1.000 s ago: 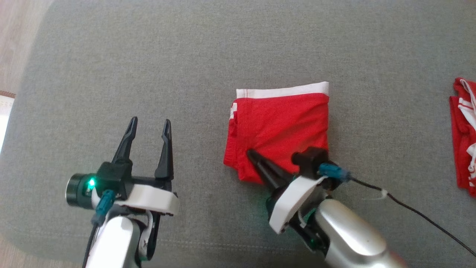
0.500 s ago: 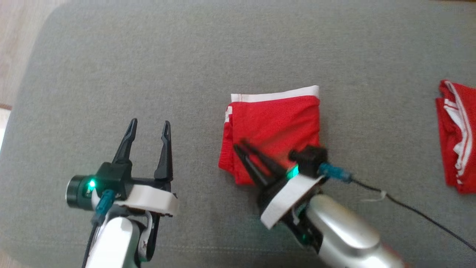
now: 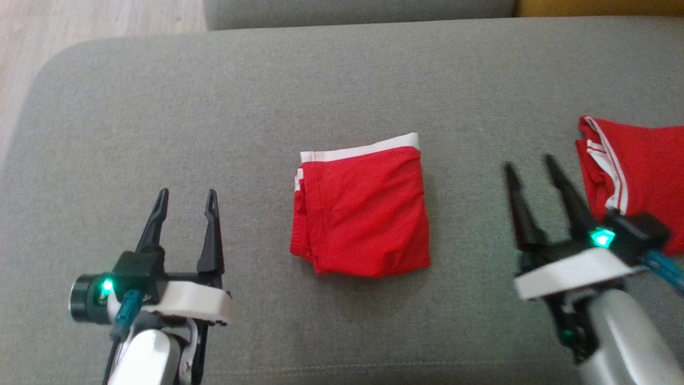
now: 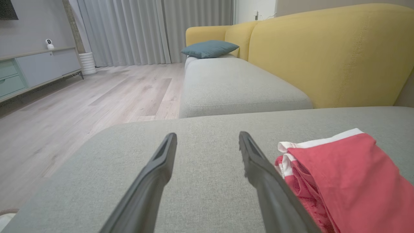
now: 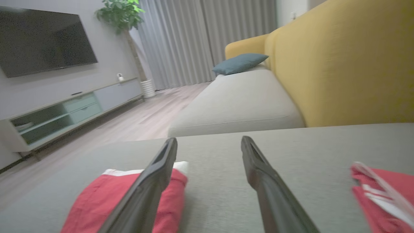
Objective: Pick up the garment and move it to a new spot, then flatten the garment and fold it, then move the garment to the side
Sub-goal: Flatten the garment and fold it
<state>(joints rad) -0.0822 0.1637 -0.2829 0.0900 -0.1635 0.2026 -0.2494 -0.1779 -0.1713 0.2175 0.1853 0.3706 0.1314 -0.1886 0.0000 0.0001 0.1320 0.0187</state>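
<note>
Your right gripper (image 3: 528,163) and left gripper (image 3: 187,192) stood wide, empty; folded red garment (image 3: 360,211), white-banded, lay flat between them.

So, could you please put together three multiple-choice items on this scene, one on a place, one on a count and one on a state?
1. Where does the folded red garment with a white band lie?
A. Between the left gripper and the right gripper
B. Out beyond the left gripper
C. Out beyond the right gripper

2. How many red garments lie on the grey fabric cushion?
A. One
B. Two
C. Four

3. How do the right gripper's fingers stand?
A. Shut on the folded garment
B. Shut and empty
C. Apart, holding nothing

Key:
1 A: the garment lies mid-cushion with a gripper at each side.
2 B: a striped red garment lies to the right gripper's right, besides the folded one.
3 C: bare cushion shows between the fingers.
</note>
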